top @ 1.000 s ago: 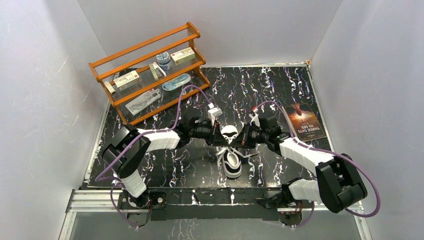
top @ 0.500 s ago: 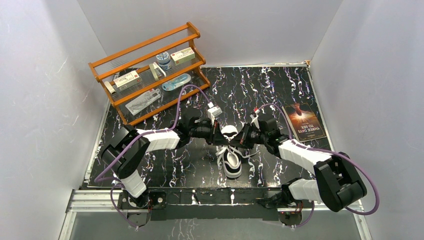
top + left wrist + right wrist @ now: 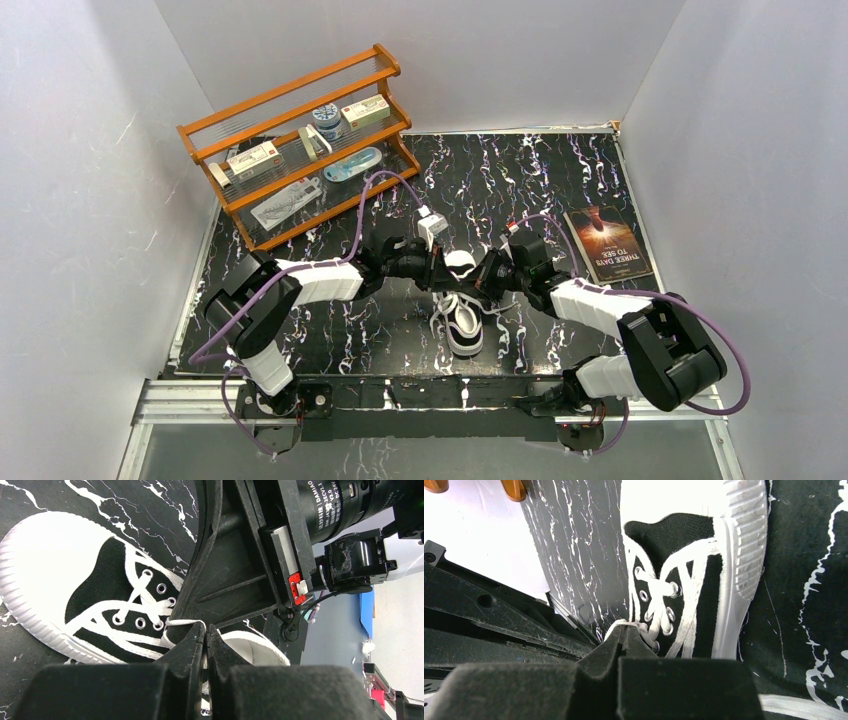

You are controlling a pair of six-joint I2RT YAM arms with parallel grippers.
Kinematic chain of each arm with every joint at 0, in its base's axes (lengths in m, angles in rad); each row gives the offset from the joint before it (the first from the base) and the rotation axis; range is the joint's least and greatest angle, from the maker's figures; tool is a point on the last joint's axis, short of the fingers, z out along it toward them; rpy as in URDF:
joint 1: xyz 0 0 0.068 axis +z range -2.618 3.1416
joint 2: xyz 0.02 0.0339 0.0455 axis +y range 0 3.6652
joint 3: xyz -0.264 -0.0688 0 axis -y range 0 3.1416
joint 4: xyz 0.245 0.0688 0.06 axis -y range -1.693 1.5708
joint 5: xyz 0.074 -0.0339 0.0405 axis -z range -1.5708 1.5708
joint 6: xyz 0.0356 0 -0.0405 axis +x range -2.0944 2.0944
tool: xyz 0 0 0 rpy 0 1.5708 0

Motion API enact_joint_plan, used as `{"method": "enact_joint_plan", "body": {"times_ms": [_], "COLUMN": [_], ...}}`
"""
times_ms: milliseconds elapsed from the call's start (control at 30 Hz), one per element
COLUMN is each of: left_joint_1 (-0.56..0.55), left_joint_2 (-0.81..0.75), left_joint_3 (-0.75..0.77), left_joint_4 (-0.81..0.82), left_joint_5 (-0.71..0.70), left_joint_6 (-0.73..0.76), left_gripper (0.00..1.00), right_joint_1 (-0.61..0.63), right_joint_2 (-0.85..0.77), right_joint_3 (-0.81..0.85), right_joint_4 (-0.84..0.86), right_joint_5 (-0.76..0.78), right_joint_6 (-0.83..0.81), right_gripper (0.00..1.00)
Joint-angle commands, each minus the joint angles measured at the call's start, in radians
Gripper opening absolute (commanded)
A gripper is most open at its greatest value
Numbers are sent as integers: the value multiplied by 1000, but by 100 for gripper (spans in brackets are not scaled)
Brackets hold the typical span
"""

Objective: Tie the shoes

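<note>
White walls box in a black counter (image 3: 560,170) veined with white marble streaks. The shoe (image 3: 463,325) sits on it, a little nearer the arm bases than the middle. It is sole down, with the white toe cap pointing to the far wall and the heel toward the bases. Its white laces (image 3: 131,597) cross over the eyelets, and loose ends trail onto the counter at both sides. The left claw (image 3: 206,635) and right claw (image 3: 624,630) meet over the tongue, close together, each clenched on a strand of the laces. A wooden rack (image 3: 300,140) holding small boxes stands at the far left corner. A book (image 3: 608,243) lies near the right wall.
</note>
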Motion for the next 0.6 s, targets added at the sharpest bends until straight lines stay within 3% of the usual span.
{"method": "enact_joint_plan", "body": {"times_ms": [0, 100, 233, 433, 567], "left_joint_1": [-30, -14, 38, 73, 75], "left_joint_2": [-47, -96, -147, -125, -55], "left_joint_3": [-9, -27, -5, 89, 132], "left_joint_4": [-3, -57, -106, -228, -302], "left_joint_5": [35, -51, -49, -62, -95], "left_joint_6": [1, 16, 12, -9, -13], "left_gripper": [9, 24, 32, 33, 24], "right_joint_1": [3, 2, 2, 3, 2], "right_joint_2": [-13, 0, -22, -19, -20], "right_joint_3": [-12, 3, -19, -12, -13], "right_joint_4": [118, 93, 83, 79, 78], "right_joint_5": [97, 73, 78, 72, 71], "right_joint_6": [20, -23, -22, -33, -33], "right_gripper": [0, 0, 0, 0, 0]}}
